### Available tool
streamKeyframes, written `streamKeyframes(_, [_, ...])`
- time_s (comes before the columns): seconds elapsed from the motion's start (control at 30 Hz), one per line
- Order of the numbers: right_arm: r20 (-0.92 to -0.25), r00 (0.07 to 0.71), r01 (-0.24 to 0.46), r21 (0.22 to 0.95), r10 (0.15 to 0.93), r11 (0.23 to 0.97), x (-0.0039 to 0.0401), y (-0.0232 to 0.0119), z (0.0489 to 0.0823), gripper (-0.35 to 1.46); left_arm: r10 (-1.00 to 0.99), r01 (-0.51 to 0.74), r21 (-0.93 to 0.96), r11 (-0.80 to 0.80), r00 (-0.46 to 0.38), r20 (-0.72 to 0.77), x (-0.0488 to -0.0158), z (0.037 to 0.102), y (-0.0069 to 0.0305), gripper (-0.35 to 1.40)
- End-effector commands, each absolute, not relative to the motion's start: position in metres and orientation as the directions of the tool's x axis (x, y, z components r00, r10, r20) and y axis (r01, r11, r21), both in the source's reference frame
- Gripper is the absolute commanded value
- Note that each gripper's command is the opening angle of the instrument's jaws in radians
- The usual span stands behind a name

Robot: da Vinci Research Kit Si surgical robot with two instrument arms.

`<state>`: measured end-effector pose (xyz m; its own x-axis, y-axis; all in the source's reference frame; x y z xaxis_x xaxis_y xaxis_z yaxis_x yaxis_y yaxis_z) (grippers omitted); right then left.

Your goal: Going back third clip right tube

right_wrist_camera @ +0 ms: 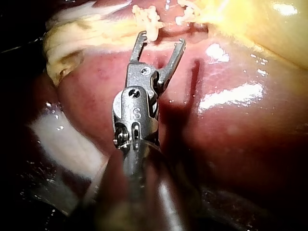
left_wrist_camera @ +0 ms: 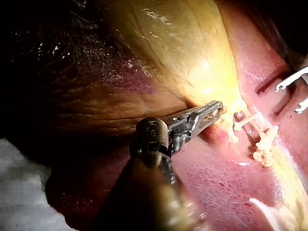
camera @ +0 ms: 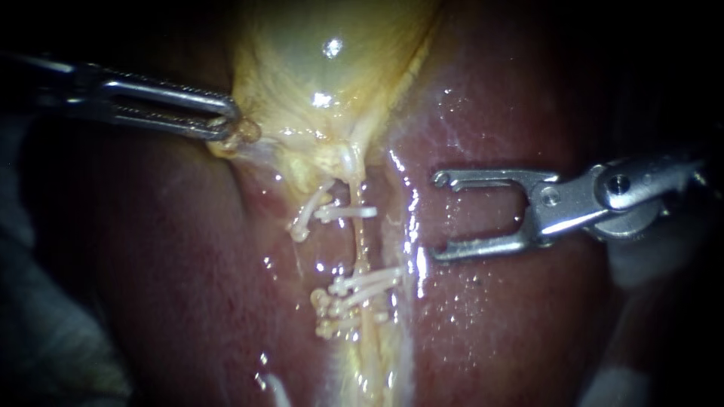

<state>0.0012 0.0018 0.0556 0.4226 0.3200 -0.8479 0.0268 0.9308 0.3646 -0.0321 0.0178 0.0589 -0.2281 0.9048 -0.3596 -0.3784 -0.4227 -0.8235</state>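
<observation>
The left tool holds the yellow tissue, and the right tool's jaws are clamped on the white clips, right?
Not quite: the jaws of the right instrument are open and empty, beside the clips, as the endoscope view shows. The left instrument does hold the yellow gallbladder.

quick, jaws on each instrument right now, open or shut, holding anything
Left instrument: shut on the gallbladder edge.
Right instrument: open, holding nothing.
</observation>
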Motion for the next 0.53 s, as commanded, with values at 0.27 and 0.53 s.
streamKeyframes(0.27, [-0.849,0.422,0.030,0.365,0.319,0.931,0.0008,0.0017,0.0556,0.50,0.907,-0.375,-0.829,-0.415,-0.239,-0.347,-0.0335,0.0607,0.0175,-0.35])
streamKeyframes(0.53, [-0.850,0.420,0.042,0.369,0.319,0.928,0.0009,0.0015,0.0555,0.50,0.907,-0.373,-0.830,-0.415,-0.240,-0.346,-0.0333,0.0606,0.0176,-0.35])
